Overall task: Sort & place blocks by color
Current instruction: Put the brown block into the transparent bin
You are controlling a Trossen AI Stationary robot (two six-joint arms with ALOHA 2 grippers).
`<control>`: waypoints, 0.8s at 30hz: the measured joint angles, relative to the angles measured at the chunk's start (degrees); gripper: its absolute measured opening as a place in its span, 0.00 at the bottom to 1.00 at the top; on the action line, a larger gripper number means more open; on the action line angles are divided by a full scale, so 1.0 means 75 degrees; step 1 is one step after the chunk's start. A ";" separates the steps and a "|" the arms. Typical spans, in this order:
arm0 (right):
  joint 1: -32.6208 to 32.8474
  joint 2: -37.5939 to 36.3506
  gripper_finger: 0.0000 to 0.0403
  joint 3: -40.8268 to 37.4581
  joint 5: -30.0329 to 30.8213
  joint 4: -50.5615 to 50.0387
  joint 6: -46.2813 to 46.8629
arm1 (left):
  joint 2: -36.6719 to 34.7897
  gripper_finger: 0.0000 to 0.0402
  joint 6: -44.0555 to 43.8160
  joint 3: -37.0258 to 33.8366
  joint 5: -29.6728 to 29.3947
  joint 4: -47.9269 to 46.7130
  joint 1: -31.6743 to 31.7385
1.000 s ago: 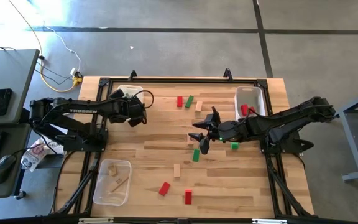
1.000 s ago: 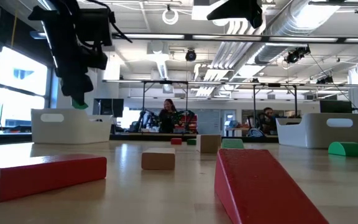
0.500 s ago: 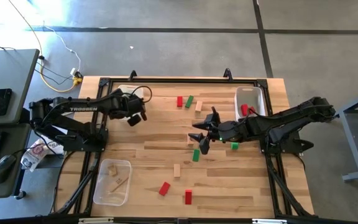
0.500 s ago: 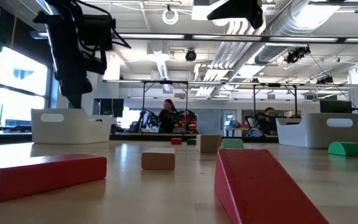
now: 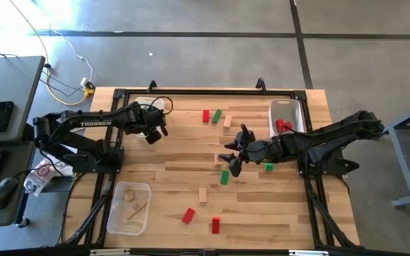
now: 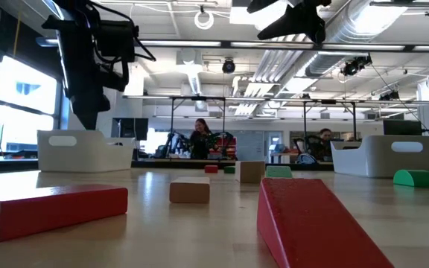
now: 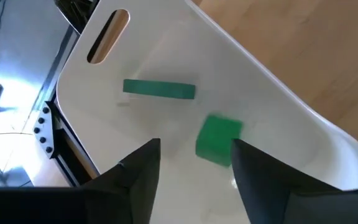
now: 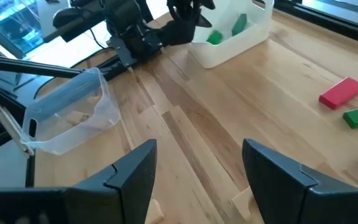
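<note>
My left gripper (image 5: 150, 135) hangs open over the white bin (image 5: 143, 104) at the table's far left. The left wrist view shows my left gripper (image 7: 194, 144) above a small green block (image 7: 218, 140) and a long green block (image 7: 159, 89), both inside that bin (image 7: 272, 81). My right gripper (image 5: 231, 163) hovers open above the middle of the table, over a wooden block (image 5: 224, 177) and next to a green block (image 5: 268, 166). Red (image 5: 188, 215), green and wooden blocks lie scattered flat on the table.
A second white bin (image 5: 287, 108) at the far right holds red blocks (image 5: 282, 126). A clear tub (image 5: 129, 208) at the near left holds wooden pieces. Red (image 5: 206, 115), green (image 5: 217, 115) and wooden (image 5: 228, 121) blocks lie far centre. A red block (image 5: 215, 225) and a wooden one (image 5: 203, 194) lie near.
My left gripper has opened wider over the white bin. The green block that showed under its fingers in the low view is gone from there and now lies in the bin. My right gripper has shifted slightly and tipped.
</note>
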 joint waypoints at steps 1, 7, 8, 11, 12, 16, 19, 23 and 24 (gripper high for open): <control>0.0000 0.0000 0.56 0.0000 0.0000 -0.0008 0.0000 | 0.0002 0.46 0.0000 0.0000 -0.0010 0.0000 0.0000; 0.0000 0.0000 0.56 0.0000 0.0250 -0.0008 -0.0016 | 0.0003 0.50 0.0000 0.0011 -0.0013 -0.0012 0.0000; 0.0000 0.0000 0.56 0.0000 0.0303 -0.0008 -0.0027 | 0.0003 0.50 0.0002 0.0042 -0.0013 -0.0032 -0.0003; 0.0000 0.0003 0.56 0.0000 0.0510 -0.0006 -0.0064 | 0.0003 0.50 0.0128 0.0204 -0.0013 -0.0085 -0.0004; 0.0000 0.0000 0.56 0.0000 0.0537 -0.0003 -0.0080 | 0.0003 0.50 0.0190 0.0284 -0.0013 -0.0111 -0.0006; 0.0000 0.0003 0.56 0.0000 0.0687 0.0286 -0.0427 | 0.0003 0.50 0.0351 0.0642 -0.0030 -0.0126 -0.0083; -0.0005 0.0003 0.56 0.0000 0.0703 0.0736 -0.0819 | -0.0039 0.50 0.0463 0.0938 -0.0041 -0.0125 -0.0229; -0.0094 0.0003 0.56 0.0000 0.0537 0.1120 -0.1177 | -0.0046 0.50 0.0463 0.1301 -0.0039 -0.0128 -0.0541; -0.0138 0.0003 0.56 0.0000 0.0464 0.1149 -0.1222 | -0.0056 0.50 0.0463 0.1376 -0.0036 -0.0131 -0.0639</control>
